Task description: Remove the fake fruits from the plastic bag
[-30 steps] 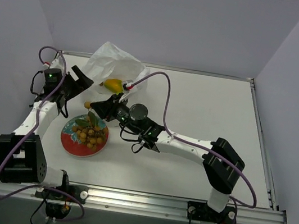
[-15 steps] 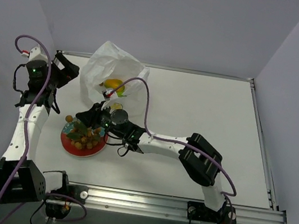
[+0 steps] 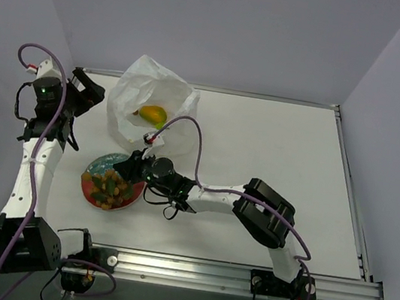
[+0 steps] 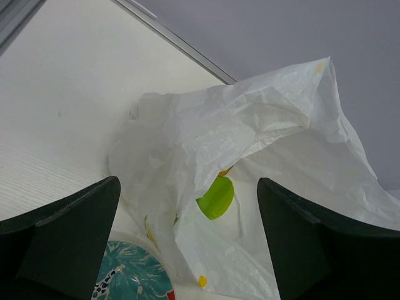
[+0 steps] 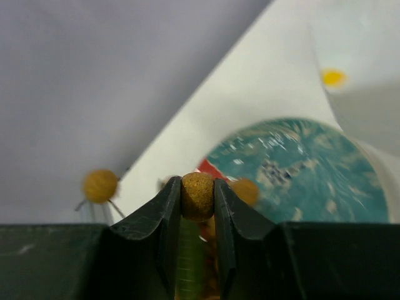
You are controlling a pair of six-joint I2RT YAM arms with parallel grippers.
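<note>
The plastic bag [image 3: 146,103] lies crumpled at the back left. A yellow-orange fruit [image 3: 154,115] shows inside it. In the left wrist view the bag [image 4: 262,137] has a green fruit [image 4: 216,197] showing through its opening. The bunch of tan-brown balls [image 3: 109,187] hangs over the red-rimmed teal plate [image 3: 99,164]. My right gripper [image 3: 123,176] is shut on one tan ball [image 5: 197,195] of the bunch, just above the plate [image 5: 300,169]. My left gripper [image 3: 87,94] is open and empty, left of the bag, its jaws [image 4: 190,244] wide apart.
A loose tan ball on a stalk [image 5: 100,185] dangles left of the right gripper's fingers. The table's back rail [image 4: 175,40] runs behind the bag. The grey wall stands close on the left. A purple cable [image 3: 188,129] arcs beside the bag.
My right gripper has carried the bunch from beside the bag down over the plate. My left arm has swung back to the left, away from the bag.
</note>
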